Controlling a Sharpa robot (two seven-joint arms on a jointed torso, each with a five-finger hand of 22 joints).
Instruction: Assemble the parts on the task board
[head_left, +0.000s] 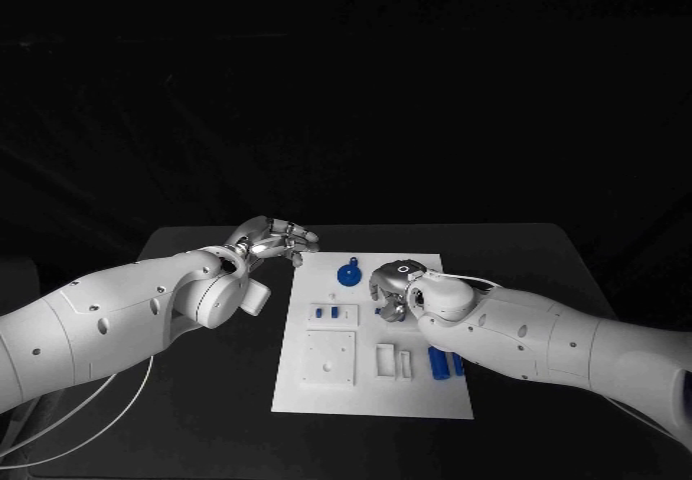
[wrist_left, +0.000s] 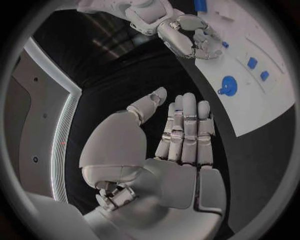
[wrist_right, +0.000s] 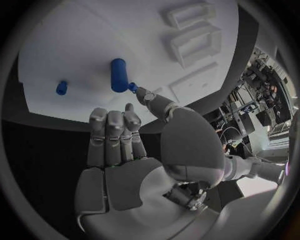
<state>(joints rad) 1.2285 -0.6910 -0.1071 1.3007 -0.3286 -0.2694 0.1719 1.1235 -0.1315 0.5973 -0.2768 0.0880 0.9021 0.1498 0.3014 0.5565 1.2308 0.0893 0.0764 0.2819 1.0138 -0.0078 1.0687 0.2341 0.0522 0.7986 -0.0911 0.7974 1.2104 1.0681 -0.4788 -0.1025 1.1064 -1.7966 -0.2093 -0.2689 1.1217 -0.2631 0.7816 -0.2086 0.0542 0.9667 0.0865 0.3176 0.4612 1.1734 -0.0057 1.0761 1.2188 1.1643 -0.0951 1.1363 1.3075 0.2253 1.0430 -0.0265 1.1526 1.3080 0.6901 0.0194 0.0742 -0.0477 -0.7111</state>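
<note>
The white task board (head_left: 368, 395) lies in the middle of the black table. On it are a round blue part with a tab (head_left: 351, 272), two small blue pieces (head_left: 326, 313) and two blue cylinders (head_left: 437, 362). My right hand (head_left: 397, 285) hovers over the board's upper middle, fingers straight and thumb out, holding nothing. In the right wrist view its thumb tip (wrist_right: 145, 95) lies close to a tiny blue piece (wrist_right: 132, 87) beside a blue cylinder (wrist_right: 119, 75); I cannot tell if they touch. My left hand (head_left: 274, 240) hangs off the board's far left corner, fingers (wrist_left: 186, 127) straight and empty.
A square white block (head_left: 329, 358) and two raised white frames (head_left: 387, 360) stand on the board's near half. Bare black table (head_left: 216, 400) runs along both sides of the board. White cables (head_left: 87, 410) hang under my left arm.
</note>
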